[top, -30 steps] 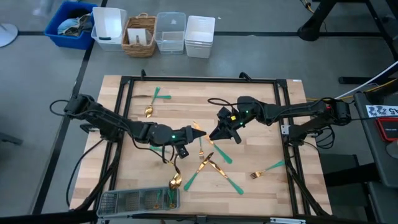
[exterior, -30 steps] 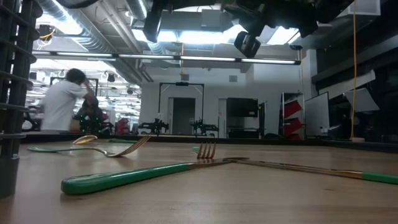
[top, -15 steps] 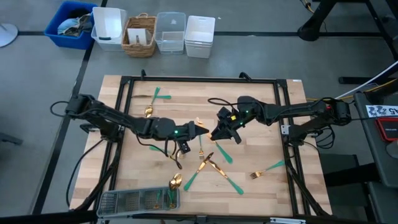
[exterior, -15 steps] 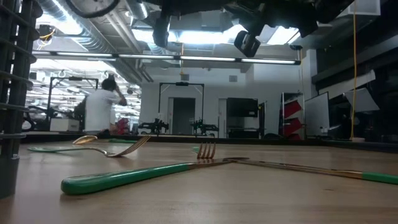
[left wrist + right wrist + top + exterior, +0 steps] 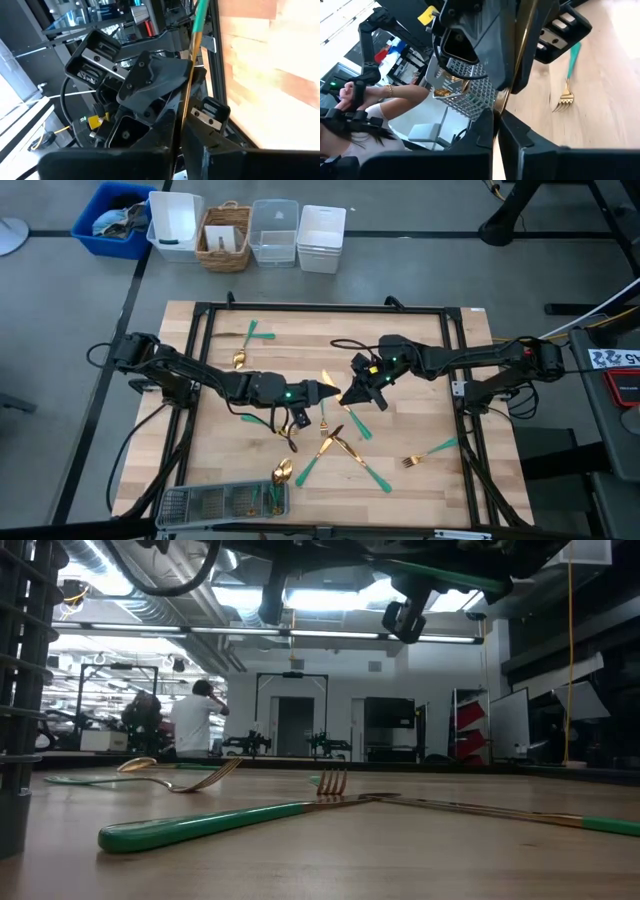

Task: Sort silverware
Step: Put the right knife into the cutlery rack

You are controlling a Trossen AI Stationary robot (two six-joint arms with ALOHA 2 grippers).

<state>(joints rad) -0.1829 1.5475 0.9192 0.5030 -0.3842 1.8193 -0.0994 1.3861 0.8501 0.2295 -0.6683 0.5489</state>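
Gold-stemmed and green-handled, one piece of silverware now has the right claw newly clamped on it above the table while the left claw still grips it, so a handover looks under way.

Bright ceiling strip lights; glare washes table, wrist views perhaps slightly blurred

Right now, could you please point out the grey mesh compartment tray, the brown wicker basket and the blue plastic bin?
grey mesh compartment tray (image 5: 190,502): high view, on its empty left compartment.
brown wicker basket (image 5: 211,251): high view, on its front wall.
blue plastic bin (image 5: 88,233): high view, on its front rim.
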